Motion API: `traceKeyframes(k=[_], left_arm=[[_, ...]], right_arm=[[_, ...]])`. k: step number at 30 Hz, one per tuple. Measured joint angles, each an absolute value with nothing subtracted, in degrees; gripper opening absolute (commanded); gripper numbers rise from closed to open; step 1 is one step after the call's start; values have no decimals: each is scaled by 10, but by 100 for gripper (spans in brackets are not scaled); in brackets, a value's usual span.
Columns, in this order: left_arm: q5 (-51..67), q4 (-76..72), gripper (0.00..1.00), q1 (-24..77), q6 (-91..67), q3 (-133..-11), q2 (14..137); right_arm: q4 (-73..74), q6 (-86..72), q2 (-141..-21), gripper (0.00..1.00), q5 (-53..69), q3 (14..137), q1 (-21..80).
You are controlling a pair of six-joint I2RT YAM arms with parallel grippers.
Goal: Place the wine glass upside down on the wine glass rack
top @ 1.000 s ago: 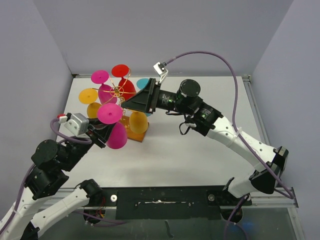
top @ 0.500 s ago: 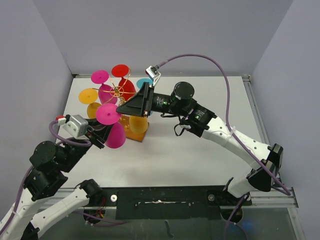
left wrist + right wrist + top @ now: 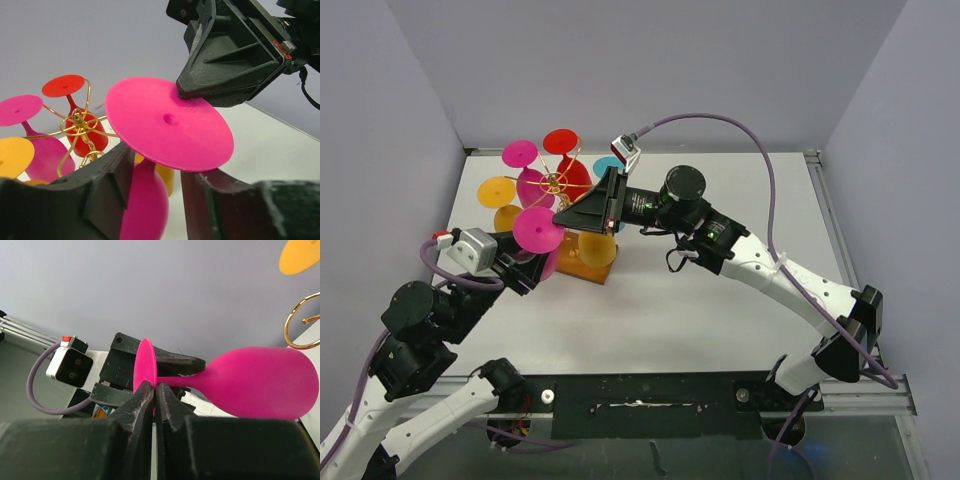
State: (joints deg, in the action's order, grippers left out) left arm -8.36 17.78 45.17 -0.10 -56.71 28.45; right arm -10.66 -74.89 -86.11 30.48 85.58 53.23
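The pink wine glass (image 3: 538,229) hangs upside down, foot up, in front of the wine glass rack (image 3: 556,182), a gold wire stand on a wooden base (image 3: 588,268). My right gripper (image 3: 560,215) is shut on the edge of the glass's flat foot (image 3: 144,362), and its bowl (image 3: 260,382) stretches away to the right. My left gripper (image 3: 157,175) is open and straddles the stem just under the foot (image 3: 170,125). The bowl (image 3: 145,200) lies against the left finger, with a gap to the right finger (image 3: 210,195).
Red (image 3: 561,141), pink (image 3: 519,154), yellow (image 3: 497,190) and teal (image 3: 607,166) glasses hang upside down on the rack's arms. A yellow bowl (image 3: 598,248) hangs over the wooden base. Grey walls close the table on the left and at the back.
My right gripper moved in and shut on the rim of the pink glass's foot. My left gripper opened off the stem and the glass shifted slightly toward the rack.
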Motion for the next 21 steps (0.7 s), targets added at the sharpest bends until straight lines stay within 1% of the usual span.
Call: traceKeyframes(k=[1, 3, 6, 11, 16, 21], left_arm=[[-85, 180, 48, 452, -3, -567, 284], [-86, 186, 53, 452, -10, -566, 284], [-88, 198, 55, 452, -27, -565, 283], [-86, 209, 55, 452, -91, -565, 270], [-95, 215, 54, 452, -205, -565, 264], [-139, 224, 51, 452, -336, -567, 269]], right_arm=[[-107, -750, -861, 0, 302, 853, 532], [-107, -751, -861, 0, 295, 849, 531], [-108, -751, -859, 0, 284, 839, 525], [-104, -756, -856, 0, 274, 822, 509], [-96, -757, -856, 0, 266, 816, 503], [-95, -759, -856, 0, 265, 816, 503]])
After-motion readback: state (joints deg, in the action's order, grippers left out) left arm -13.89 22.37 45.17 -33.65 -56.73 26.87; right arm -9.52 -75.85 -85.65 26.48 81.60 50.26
